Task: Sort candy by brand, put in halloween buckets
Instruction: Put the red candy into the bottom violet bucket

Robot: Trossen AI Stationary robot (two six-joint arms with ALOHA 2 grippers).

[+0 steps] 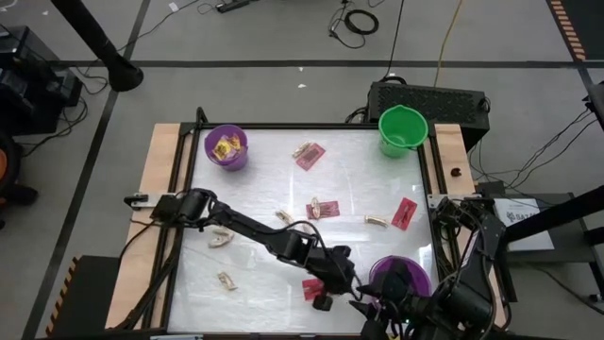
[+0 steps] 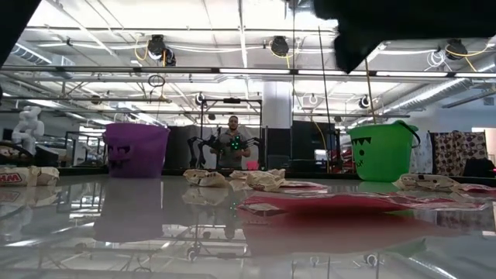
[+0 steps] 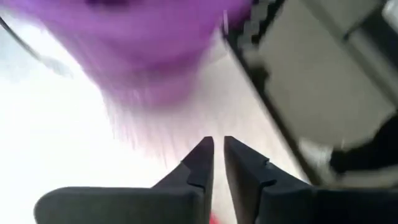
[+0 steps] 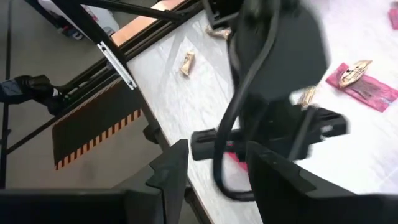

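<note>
My left gripper (image 1: pixel 326 298) hangs over the table's near edge beside the near purple bucket (image 1: pixel 401 280). Its fingers are shut to a thin slit (image 3: pixel 216 149) and hold nothing. A flat red packet (image 1: pixel 311 286) lies on the table just beside and below it, flat in the low view (image 2: pixel 325 203). My right gripper (image 4: pixel 217 177) is open and waits at the near right corner, facing the left arm. The far purple bucket (image 1: pixel 226 147) holds yellow packets. The green bucket (image 1: pixel 403 129) stands at the far right. Tan pieces (image 1: pixel 219 236) and red packets (image 1: pixel 404 212) lie scattered.
More red packets (image 1: pixel 310 155) (image 1: pixel 323 208) and tan pieces (image 1: pixel 376 220) (image 1: pixel 226 280) lie about the table's middle. A wooden frame (image 1: pixel 160 189) borders the table. A black box (image 1: pixel 429 97) sits behind the green bucket. A person (image 2: pixel 232 143) stands beyond the far edge.
</note>
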